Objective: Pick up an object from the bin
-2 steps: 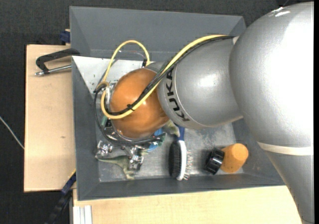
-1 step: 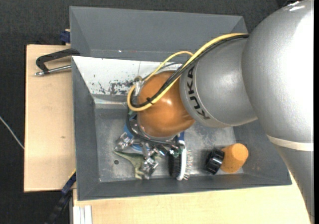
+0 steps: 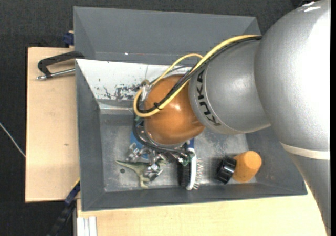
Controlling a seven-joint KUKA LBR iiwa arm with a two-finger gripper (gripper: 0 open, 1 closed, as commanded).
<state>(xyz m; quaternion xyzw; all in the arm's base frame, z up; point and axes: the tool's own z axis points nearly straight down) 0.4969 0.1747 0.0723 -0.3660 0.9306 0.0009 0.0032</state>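
Dark, carpet-like ground all round. A grey metal bin (image 3: 157,30) sits on light wood, and its sloped walls let loose things settle toward the flat bottom.

My arm comes in from the right. The orange domed wrist cover (image 3: 170,114) is low over the bin floor, left of centre. My pincer (image 3: 154,161) is under that cover, down at a small heap near the front wall. Open or closed: cannot tell, since cover and clutter hide it. Nothing is visibly gripped.

Nearest things:
- Thin green plastic toy creature (image 3: 134,169), lying flat at the heap's front-left edge.
- Small blue piece (image 3: 135,140) just behind it, partly under the cover.
- White-and-blue-handled brush with black and greyish bristles (image 3: 190,173) just right of the pincer, lying front to back.

Well apart to the right is an orange cylinder with black cap (image 3: 240,165), on its side. It probably rolled to rest by the front slope.

Judgement: I am down at the heap and the pick is not yet made. The heap is tangled, so a close here could catch two things or none.
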